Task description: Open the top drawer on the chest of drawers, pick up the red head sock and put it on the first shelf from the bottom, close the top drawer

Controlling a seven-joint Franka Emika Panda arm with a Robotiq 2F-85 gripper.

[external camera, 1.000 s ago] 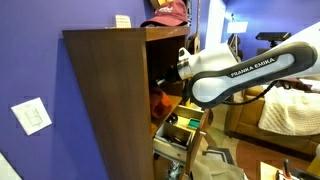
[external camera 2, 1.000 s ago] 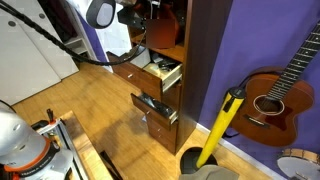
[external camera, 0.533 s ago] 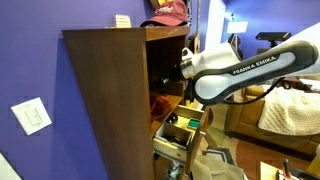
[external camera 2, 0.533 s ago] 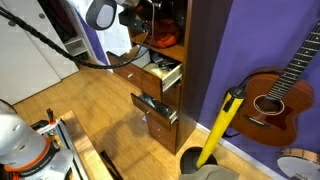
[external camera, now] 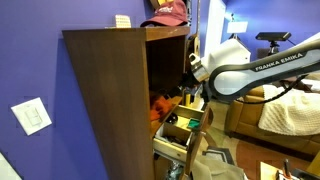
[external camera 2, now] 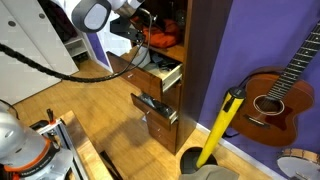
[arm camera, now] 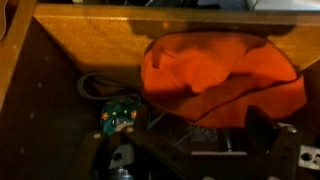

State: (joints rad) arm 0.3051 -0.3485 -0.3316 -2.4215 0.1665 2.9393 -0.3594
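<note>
The red head sock (arm camera: 220,65) lies crumpled on the lowest shelf (arm camera: 110,45) of the dark wooden chest, just above the top drawer, and shows in both exterior views (external camera: 161,104) (external camera 2: 160,40). The top drawer (external camera 2: 165,72) (external camera: 186,122) stands pulled out. My gripper (arm camera: 197,125) is open in front of the sock and a little above it, with nothing between its fingers (arm camera: 262,122). In an exterior view the gripper's fingers are still inside the shelf opening.
A second drawer (external camera 2: 160,108) lower down is also pulled out. The top drawer holds a green gadget (arm camera: 118,115) and cables. A red cap (external camera: 168,12) sits on top of the chest. A guitar (external camera 2: 268,100) and a yellow pole (external camera 2: 221,125) stand beside it.
The jaws have opened and let go of the red head sock, which now rests on the shelf. The arm is drawing back, its fingers still in the shelf opening.
</note>
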